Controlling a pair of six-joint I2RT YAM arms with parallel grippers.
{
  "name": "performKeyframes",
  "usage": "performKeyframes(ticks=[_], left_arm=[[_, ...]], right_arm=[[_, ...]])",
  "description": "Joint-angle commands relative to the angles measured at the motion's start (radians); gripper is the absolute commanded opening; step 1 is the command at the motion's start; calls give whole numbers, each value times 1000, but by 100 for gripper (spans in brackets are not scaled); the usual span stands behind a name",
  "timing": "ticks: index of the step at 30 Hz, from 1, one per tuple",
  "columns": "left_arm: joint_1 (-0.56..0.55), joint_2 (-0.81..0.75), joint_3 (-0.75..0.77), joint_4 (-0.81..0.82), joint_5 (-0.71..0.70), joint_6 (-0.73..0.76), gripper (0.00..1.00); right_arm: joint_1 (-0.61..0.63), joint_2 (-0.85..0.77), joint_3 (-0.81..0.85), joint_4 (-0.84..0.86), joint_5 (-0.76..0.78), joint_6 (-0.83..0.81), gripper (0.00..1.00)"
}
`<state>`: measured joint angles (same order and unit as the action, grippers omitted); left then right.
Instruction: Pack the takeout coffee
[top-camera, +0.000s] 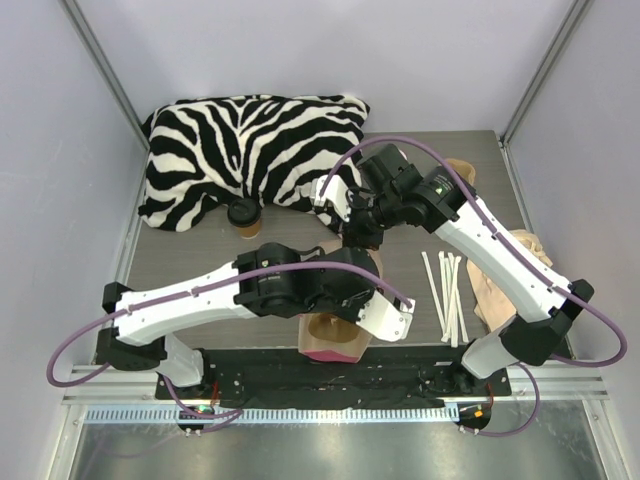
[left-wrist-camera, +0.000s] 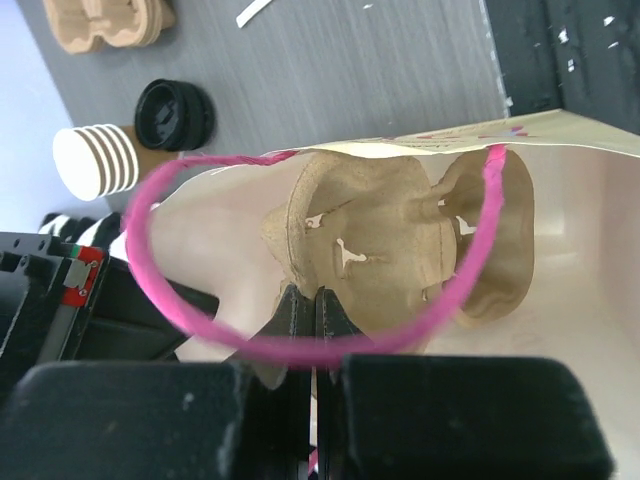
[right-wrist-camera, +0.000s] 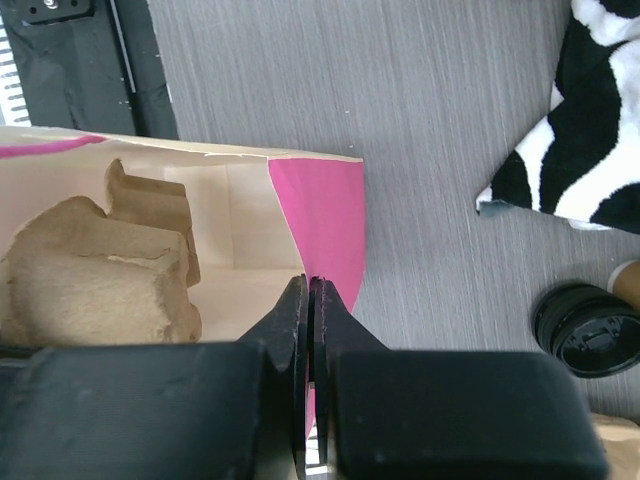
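Takeout coffee (top-camera: 243, 214): brown cup, black lid on, standing on the counter (top-camera: 200, 255) just in front of the zebra pillow (top-camera: 240, 140). Right wrist view catches the loose lids off to the side. The coffee is outside the bag, untouched, not packed yet.

Paper bag (left-wrist-camera: 560, 200) sits at the near edge of the counter, between my two arms and apart from the coffee. Mouth faces up. A moulded pulp cup carrier (left-wrist-camera: 370, 250) lies inside, presumably as the seat for the cup.

My left claw (left-wrist-camera: 315, 300): fingers pressed together, pinching the bag rim by the pink handle (left-wrist-camera: 140, 260). My right claw (right-wrist-camera: 309, 290): fingers pressed together, pinching the rim at the pink side panel on the other side. Two grips on opposite rims look meant to hold the soft bag's mouth spread and stop it from folding shut.

Judgement: bag prepped, coffee step not begun. Both claws are busy, so one must release to fetch the cup. Risk: the mouth sags when that side is freed.

Not task items: stack of lidless cups (left-wrist-camera: 95, 160) on its side, loose lids (left-wrist-camera: 175, 113) beside it, straws (top-camera: 447, 290) on the right of the counter.
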<state>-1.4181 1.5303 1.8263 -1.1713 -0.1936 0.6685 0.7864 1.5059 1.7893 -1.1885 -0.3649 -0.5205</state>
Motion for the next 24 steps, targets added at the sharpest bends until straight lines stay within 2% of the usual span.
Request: performKeyframes(ticks=[1, 7, 13, 21, 24], left_arm=[[-50, -6, 10, 24, -110, 34, 0], [-91, 63, 131, -57, -153, 49, 0], [-94, 111, 189, -91, -164, 75, 0], [-38, -2, 24, -24, -109, 8, 0], [-13, -48, -73, 47, -96, 6, 0]], right_arm=[[7, 5, -5, 41, 46, 24, 1], [11, 22, -7, 46, 76, 27, 1], [17, 17, -8, 47, 61, 19, 1], [19, -24, -16, 41, -20, -16, 1], [20, -33, -21, 38, -51, -26, 1]])
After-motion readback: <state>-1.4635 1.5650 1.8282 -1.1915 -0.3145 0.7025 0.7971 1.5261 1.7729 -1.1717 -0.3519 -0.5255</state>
